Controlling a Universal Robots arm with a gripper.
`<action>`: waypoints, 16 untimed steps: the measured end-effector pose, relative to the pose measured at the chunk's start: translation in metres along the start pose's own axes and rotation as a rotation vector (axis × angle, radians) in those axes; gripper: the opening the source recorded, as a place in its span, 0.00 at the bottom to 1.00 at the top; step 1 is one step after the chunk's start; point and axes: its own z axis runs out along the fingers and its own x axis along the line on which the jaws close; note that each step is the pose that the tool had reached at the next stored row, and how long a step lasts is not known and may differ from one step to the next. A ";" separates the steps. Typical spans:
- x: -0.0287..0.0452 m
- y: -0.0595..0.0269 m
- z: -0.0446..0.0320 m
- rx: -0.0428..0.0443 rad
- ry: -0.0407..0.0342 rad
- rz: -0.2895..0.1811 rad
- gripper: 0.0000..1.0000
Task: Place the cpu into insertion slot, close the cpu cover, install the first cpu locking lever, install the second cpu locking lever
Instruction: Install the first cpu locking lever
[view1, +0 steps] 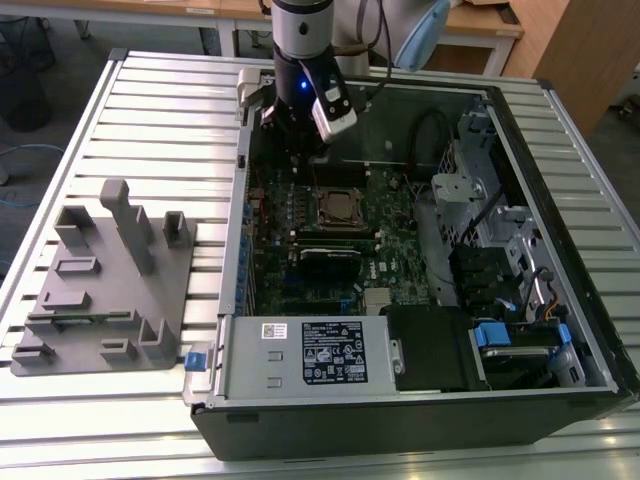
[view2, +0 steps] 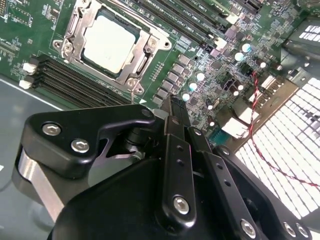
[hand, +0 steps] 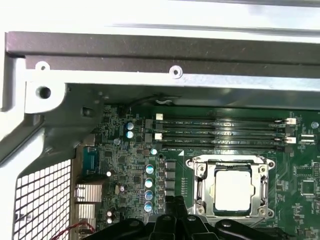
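Upper centre of the exterior view, my gripper (view1: 296, 148) hangs over the motherboard (view1: 400, 215), closed and empty; the second wrist view adds the cpu (view2: 109, 42) sitting inside its cpu cover (view2: 146, 50).

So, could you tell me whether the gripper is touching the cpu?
Apart: in the second wrist view, bare board lies between the gripper and the cpu.

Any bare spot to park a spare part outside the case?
Slatted table is bare beyond the grey fixture on the exterior view's left, and in a strip on its right past the case. Inside the case is crowded: board, cables, cages.
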 end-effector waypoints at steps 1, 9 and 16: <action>0.0000 0.0000 -0.0007 0.0001 0.0000 0.000 0.11; -0.0001 0.0000 -0.0008 -0.0158 -0.0010 0.001 0.11; -0.0001 0.0034 -0.0005 -0.0159 -0.0010 0.001 0.11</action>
